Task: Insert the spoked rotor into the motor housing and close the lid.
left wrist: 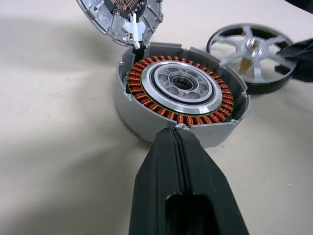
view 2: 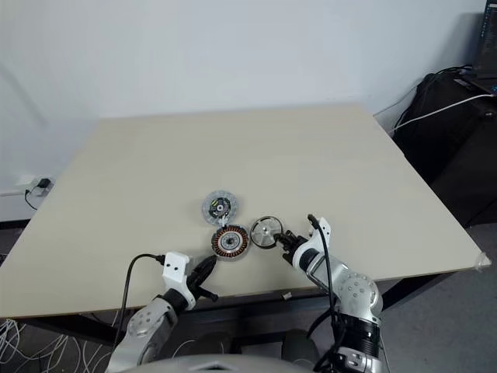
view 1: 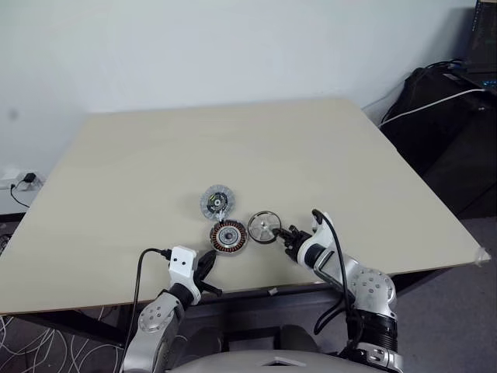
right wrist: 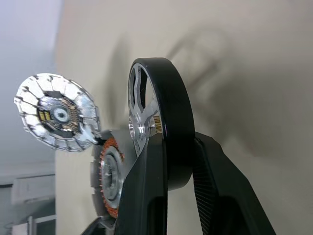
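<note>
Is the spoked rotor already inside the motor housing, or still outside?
Outside. The black-rimmed spoked rotor sits beside the copper-wound round motor housing, between the right tool's fingers; the housing's centre is bare.

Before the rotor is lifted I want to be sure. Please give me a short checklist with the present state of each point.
1. Right gripper fingers either side of the spoked rotor rim: ok.
2. Grip firm: cannot tell.
3. Motor housing open on top, windings showing: ok.
4. Lid off the housing, beyond it: ok.
5. Left gripper shut, tip at housing wall: ok.
6. Table beside the rotor bare: ok.
</note>
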